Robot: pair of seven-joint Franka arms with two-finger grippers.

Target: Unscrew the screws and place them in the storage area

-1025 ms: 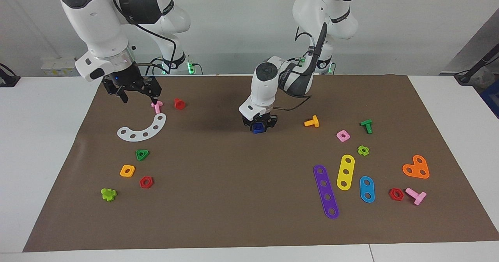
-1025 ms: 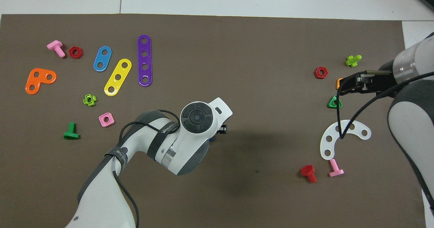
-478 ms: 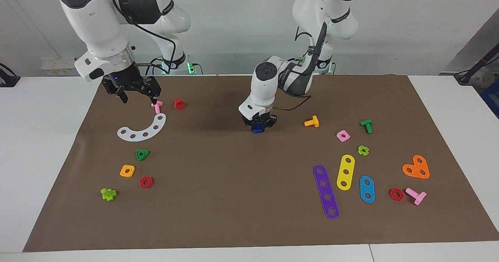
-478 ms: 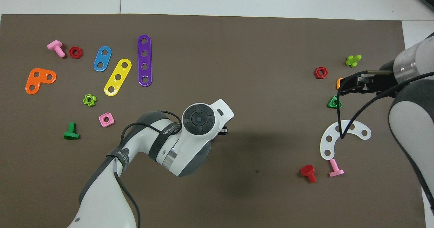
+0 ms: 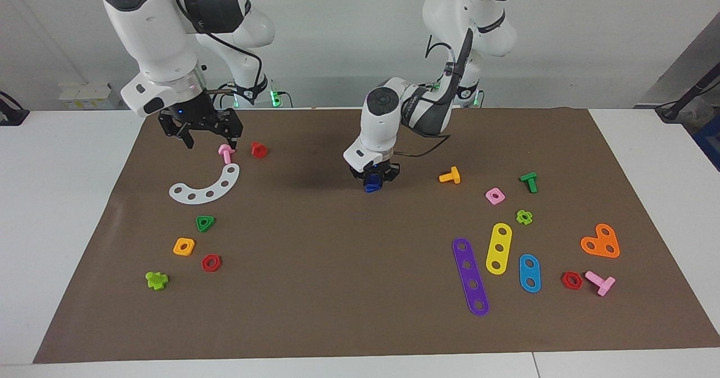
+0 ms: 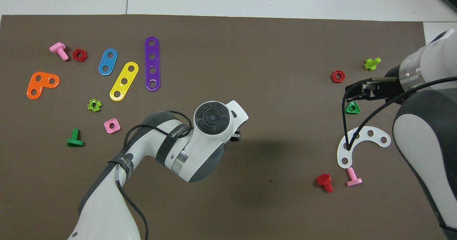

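While only a small patch of it shows, the blue screw [image 5: 371, 186] reads as a stubby, deep-blue plastic piece, its shape mostly hidden by the black fingers around it. It sits clamped in the left gripper [image 5: 372, 184], which points straight down over the middle of the brown mat [image 5: 337, 288]; whether the screw touches the mat cannot be told. The right gripper [image 5: 208, 140] hangs with its jaws spread wide and empty, over the storage area [image 5: 185, 220], where the white curved strip [image 5: 206, 186], green triangle nut [image 5: 205, 223], orange square nut [image 5: 184, 246] and red hex nut [image 5: 211, 262] lie. Only the facing view shows the screw; from overhead the left arm's wrist [image 6: 210, 120] covers both screw and fingertips
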